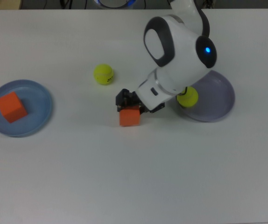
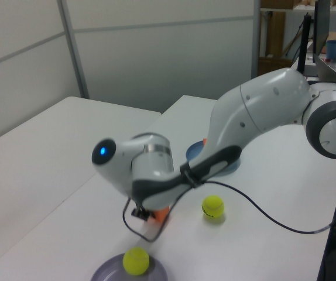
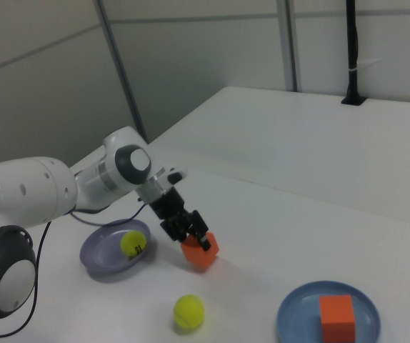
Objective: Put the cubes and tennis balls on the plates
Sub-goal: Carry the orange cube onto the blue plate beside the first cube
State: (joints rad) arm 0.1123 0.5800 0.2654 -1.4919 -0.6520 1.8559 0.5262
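- Gripper point(image 3: 191, 236): jaws clamped on an orange cube point(image 3: 201, 252).
- Blue plate point(image 1: 39, 119): second cube point(image 1: 11, 106).
- Lavender plate point(image 1: 218, 100): one tennis ball point(image 1: 188, 97).
- Table point(image 1: 124, 177): other ball point(image 1: 103, 73), loose.

one orange cube point(image 1: 11, 107) sits on the blue plate point(image 1: 41, 113); the other cube point(image 1: 129, 116) hangs tilted off the table; one tennis ball point(image 1: 188, 97) rests on the lavender plate point(image 1: 216, 103), the other ball point(image 1: 103, 74) on the table.
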